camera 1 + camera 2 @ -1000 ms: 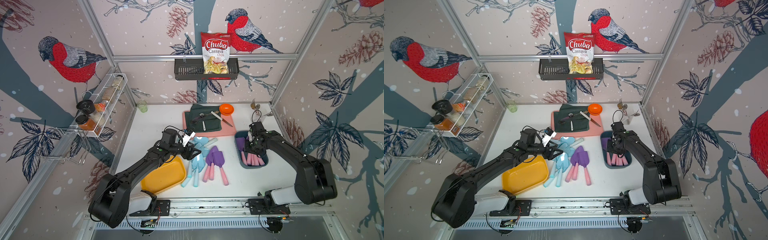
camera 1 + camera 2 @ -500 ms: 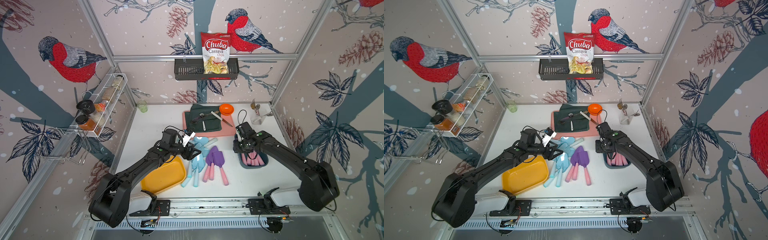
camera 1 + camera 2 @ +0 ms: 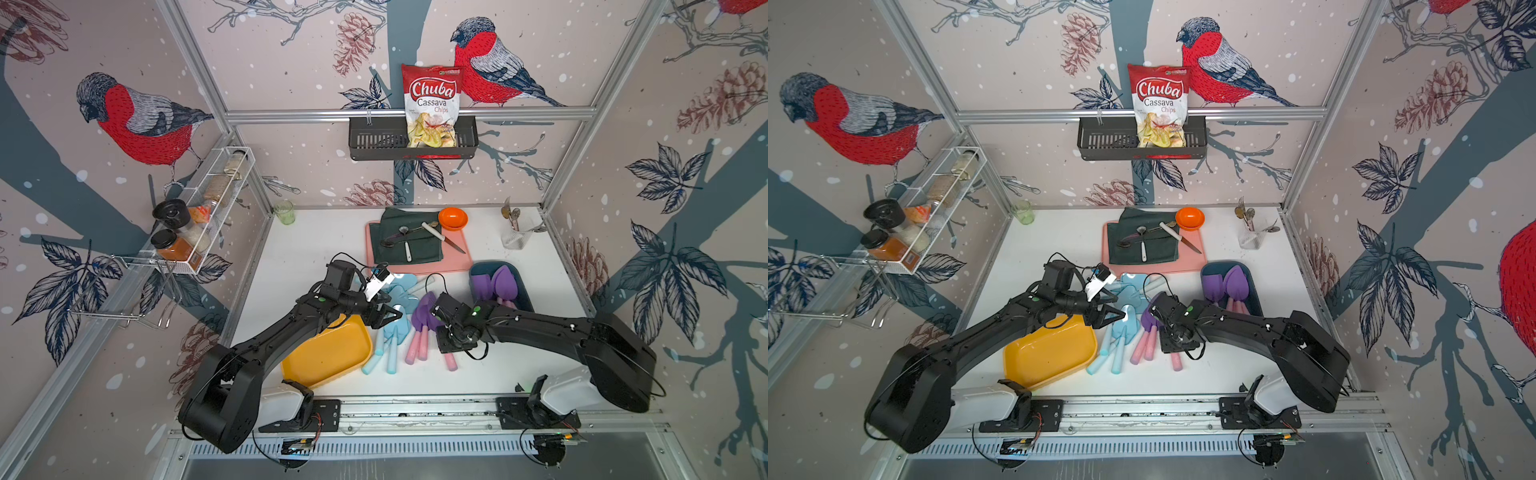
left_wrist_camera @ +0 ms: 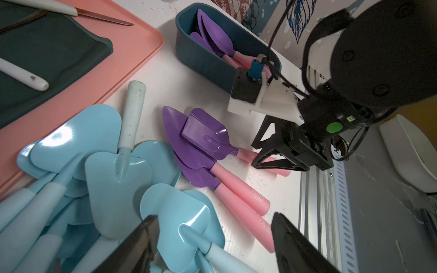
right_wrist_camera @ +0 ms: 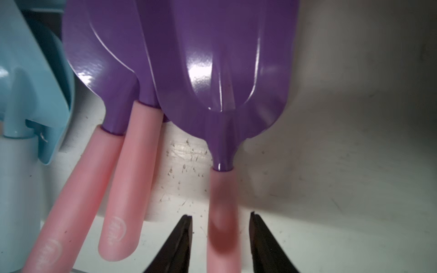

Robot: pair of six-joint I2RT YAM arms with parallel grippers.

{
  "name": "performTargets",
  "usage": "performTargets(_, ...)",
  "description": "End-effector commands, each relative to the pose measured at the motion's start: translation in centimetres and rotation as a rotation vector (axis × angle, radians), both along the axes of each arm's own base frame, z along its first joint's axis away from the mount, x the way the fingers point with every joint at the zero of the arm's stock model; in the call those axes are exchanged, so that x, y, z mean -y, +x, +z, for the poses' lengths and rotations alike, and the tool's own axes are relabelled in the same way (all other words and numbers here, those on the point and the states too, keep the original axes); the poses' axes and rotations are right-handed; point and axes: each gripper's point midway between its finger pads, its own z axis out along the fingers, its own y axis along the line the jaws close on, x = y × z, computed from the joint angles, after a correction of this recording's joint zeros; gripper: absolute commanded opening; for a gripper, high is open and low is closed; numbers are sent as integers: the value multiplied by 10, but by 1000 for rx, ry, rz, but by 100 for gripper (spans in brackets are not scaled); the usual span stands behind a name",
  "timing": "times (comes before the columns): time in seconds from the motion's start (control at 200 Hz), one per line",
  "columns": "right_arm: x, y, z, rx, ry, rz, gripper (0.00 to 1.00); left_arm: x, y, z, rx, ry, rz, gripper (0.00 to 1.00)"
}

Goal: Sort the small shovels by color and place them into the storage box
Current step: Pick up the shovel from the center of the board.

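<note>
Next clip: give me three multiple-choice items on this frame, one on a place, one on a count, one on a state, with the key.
1. The dark blue box sits: A on the robot's left; B on the robot's right; C on the wall.
2. Pink-handled shovels loose on the table: A one; B six; C three.
3. The right claw is: A open, straddling a pink handle; B shut and empty; C out of view.
Key: B, both top views show it there; C, three handles lie outside the box; A, a gap shows on each side of the handle.
</note>
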Motion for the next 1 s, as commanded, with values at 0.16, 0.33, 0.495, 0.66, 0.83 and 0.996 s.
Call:
performTargets(0.16, -3, -1, -20, -18, -29, -36, 34, 0, -9, 2, 16, -6, -49, 78)
performTargets(0.33, 9, 4, -18, 3, -93, -56, 18, 1, -8, 2, 7, -14, -41, 78)
performTargets(0.495, 18, 16, 2, 47, -65, -93, 15, 5, -12, 5, 0, -26, -64, 78)
performTargets(0.66, 41, 46, 40, 118, 1, -169, 14, 11, -19, 9, -2, -38, -101, 78)
performTargets(0.83, 80, 82, 83, 206, 59, -246, 17, 12, -20, 9, 3, -36, -106, 78)
performTargets(0.996, 132, 100, 86, 190, -1, -323, 18, 13, -20, 10, 9, -36, -106, 78)
